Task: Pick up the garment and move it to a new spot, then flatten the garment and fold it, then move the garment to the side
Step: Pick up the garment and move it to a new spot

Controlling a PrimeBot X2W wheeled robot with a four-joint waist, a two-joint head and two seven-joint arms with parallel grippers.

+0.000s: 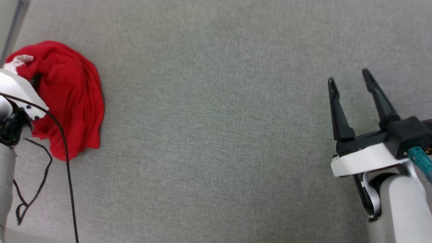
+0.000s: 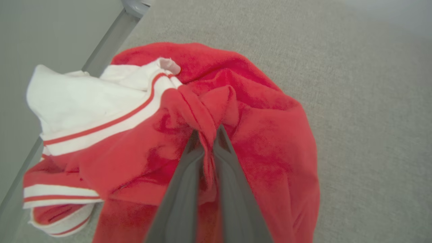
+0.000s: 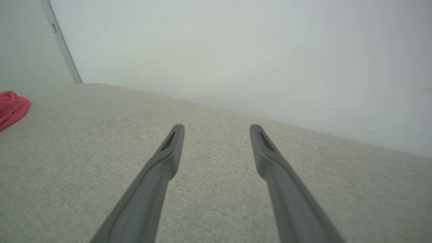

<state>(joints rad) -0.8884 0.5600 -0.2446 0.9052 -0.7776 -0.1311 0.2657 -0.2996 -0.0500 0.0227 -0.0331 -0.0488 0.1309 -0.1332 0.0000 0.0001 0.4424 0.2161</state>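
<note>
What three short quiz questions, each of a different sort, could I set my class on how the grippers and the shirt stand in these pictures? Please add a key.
1. True or false: the right gripper is shut on the garment.
2. Multiple choice: the left gripper pinches A) a red fold of the garment; B) the white sleeve; C) nothing.
3. Fill the gap: in the head view, the garment lies crumpled on the grey surface at the robot's ____ side.

Key: 1 false, its fingers stand apart over bare surface; 2 A; 3 left.
</note>
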